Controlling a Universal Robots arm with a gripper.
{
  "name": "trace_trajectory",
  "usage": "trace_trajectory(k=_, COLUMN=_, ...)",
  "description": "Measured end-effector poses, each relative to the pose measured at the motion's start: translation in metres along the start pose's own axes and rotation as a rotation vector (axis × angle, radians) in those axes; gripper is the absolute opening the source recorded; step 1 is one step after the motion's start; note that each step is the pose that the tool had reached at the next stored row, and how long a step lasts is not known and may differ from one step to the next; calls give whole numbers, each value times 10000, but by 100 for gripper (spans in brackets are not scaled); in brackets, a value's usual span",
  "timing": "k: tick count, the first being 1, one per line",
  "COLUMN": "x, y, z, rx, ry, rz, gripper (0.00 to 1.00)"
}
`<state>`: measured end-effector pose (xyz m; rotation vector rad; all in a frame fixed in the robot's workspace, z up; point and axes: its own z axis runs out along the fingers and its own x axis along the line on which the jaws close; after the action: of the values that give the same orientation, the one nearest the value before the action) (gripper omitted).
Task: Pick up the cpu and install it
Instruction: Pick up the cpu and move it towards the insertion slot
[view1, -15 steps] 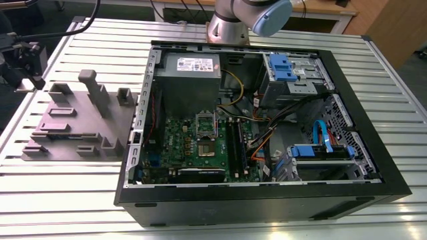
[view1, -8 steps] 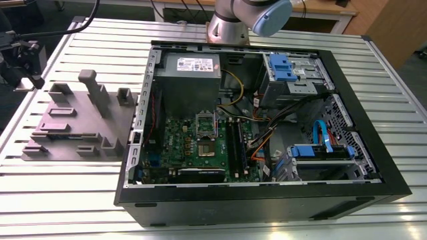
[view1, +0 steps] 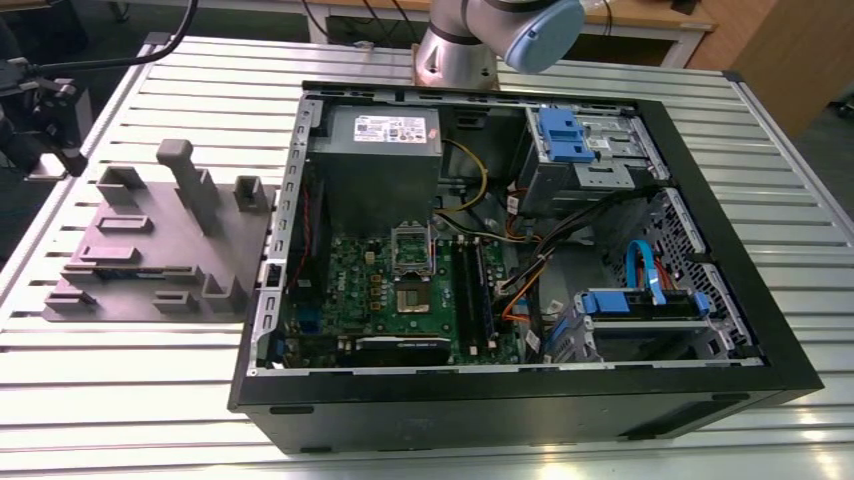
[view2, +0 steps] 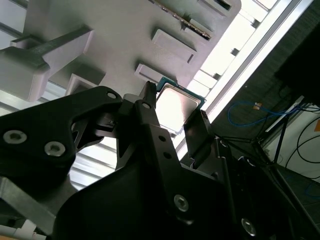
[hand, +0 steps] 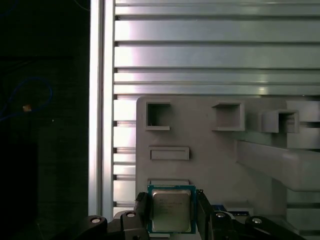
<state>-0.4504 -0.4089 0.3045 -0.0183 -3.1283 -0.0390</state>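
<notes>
Chip (hand: 171, 211) in gripper (hand: 171, 200), at grey plastic block (hand: 200, 160).
Jaws pinch chip by opposite edges; open computer case (view1: 534, 400) sits beside the block.

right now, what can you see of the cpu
The cpu is a small flat square chip: shiny pale metal lid, thin dark-green rim, faint print on top. In both wrist views the gripper holds it, fingers pressing two opposite edges, lid facing the cameras. The grey block lies behind it.

Pale silver cpu (hand: 171, 210), grey-mauve block (hand: 200, 145)
</notes>
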Motion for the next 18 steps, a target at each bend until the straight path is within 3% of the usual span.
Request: trace_trajectory(k=18, x=1, y=3, z=-57, rx=37, ry=-2, rz=0, gripper=47)
